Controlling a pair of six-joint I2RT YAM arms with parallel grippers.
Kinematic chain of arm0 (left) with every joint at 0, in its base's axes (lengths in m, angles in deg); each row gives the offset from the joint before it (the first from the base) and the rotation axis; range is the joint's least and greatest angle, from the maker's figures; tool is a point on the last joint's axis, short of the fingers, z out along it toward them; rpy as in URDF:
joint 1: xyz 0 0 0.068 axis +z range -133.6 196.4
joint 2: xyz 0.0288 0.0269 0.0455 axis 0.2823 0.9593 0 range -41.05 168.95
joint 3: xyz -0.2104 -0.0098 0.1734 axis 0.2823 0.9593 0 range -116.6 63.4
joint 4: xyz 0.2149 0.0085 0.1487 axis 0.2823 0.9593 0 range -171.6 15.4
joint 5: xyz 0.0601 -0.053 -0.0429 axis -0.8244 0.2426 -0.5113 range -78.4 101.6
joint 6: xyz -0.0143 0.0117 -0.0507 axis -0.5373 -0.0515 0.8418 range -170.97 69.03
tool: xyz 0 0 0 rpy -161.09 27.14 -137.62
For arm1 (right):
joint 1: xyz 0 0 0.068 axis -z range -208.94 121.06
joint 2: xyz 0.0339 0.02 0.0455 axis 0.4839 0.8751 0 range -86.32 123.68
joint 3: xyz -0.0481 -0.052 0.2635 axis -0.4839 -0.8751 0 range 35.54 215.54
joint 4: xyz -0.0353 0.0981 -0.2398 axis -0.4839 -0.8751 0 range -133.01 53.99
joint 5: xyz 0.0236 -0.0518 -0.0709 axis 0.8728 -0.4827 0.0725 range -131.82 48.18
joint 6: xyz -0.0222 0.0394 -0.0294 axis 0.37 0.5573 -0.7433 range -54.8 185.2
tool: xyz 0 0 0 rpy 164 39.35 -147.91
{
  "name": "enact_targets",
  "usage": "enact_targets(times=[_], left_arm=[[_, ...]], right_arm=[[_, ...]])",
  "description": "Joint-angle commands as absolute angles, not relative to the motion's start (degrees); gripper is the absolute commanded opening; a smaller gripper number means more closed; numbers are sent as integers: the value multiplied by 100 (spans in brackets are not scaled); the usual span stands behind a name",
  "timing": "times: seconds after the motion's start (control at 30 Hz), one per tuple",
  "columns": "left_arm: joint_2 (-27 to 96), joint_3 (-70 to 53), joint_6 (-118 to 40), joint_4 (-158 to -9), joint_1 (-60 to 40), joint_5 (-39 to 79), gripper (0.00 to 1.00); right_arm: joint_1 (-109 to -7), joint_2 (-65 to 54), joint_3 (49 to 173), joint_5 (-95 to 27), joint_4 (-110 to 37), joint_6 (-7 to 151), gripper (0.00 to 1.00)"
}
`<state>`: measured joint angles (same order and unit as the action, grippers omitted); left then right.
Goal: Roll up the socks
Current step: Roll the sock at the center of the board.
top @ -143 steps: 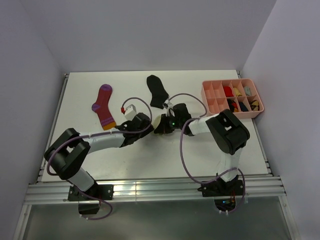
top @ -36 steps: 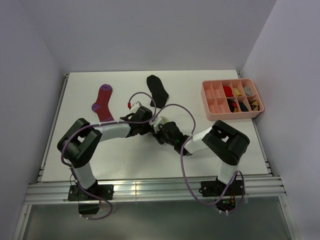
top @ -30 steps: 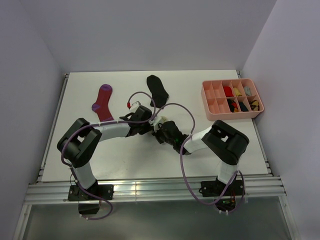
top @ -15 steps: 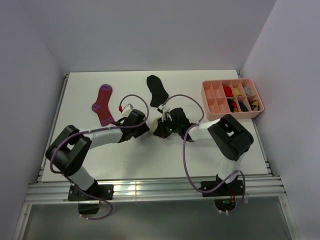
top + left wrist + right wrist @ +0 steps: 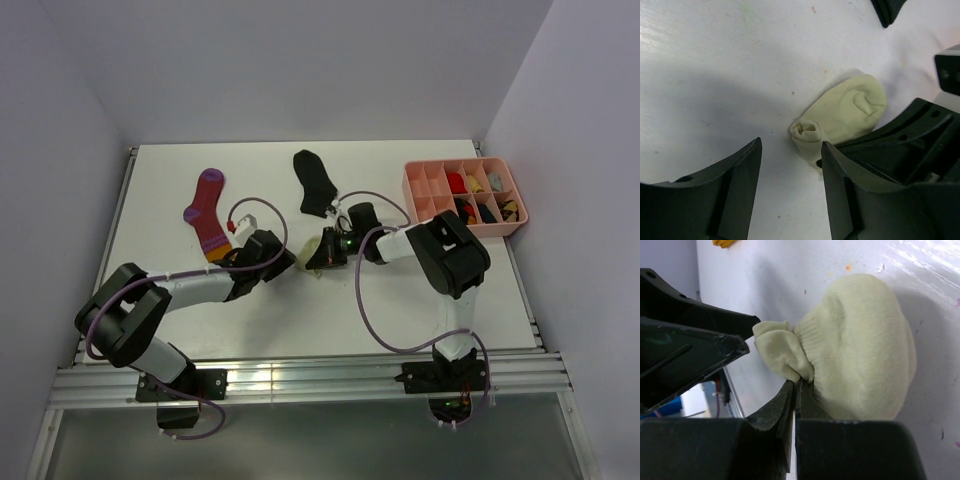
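Observation:
The small cream sock [image 5: 847, 112] lies on the white table, its near end rolled into a small coil [image 5: 807, 131]. In the top view it [image 5: 320, 243] sits mid-table between both grippers. My right gripper [image 5: 797, 384] is shut, pinching a fold of the cream sock [image 5: 860, 350] beside the coil. My left gripper [image 5: 791, 146] is open and empty, its fingertips just short of the coil and apart from it. The black ankle sock [image 5: 315, 183] lies flat behind. The magenta striped sock [image 5: 207, 213] lies flat at the far left.
A pink compartment tray [image 5: 412, 190] holding several rolled socks stands at the far right. The right gripper's black body [image 5: 905, 145] lies close beside my left gripper's right finger. Purple cables loop over both arms.
My left gripper has moved slightly to the left, still close beside the cream sock. My right arm has turned a little, with its gripper still at the sock.

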<state>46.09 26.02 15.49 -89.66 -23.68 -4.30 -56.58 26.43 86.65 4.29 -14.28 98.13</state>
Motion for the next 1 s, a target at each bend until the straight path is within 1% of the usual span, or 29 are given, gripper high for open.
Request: enact_targets(times=[0.0,0.2,0.5,0.63,0.67,0.73,0.87,0.93,0.97], left_arm=[[4605,2605,1714,-9452,-2394,-299,56],[4939,2614,1864,-9830,-2430,-238,57],[5256,2455,1925,-9760,-2447,-255,54],[5054,2657,2013,-9865,-2465,-316,59],[5010,2762,2031,-9900,-2473,-343,62],[4896,2851,2084,-10005,-2473,-378,62],[4913,2956,2163,-10094,-2482,-396,59],[4983,2983,2215,-10198,-2482,-396,53],[5009,3018,2250,-10252,-2482,-387,53]], right_arm=[[-5575,2934,8749,643,-1440,10290,0],[-5496,3137,8775,644,-1440,10361,0],[-5390,3216,8678,643,-1221,10588,0],[-5347,3269,8634,652,-1106,10703,0],[-5346,3295,8608,644,-1062,10730,0],[-5338,3304,8581,652,-1000,10800,0],[-5311,3330,8555,644,-1000,10809,0],[-5303,3339,8538,643,-974,10835,0],[-5294,3348,8529,643,-974,10835,0]])
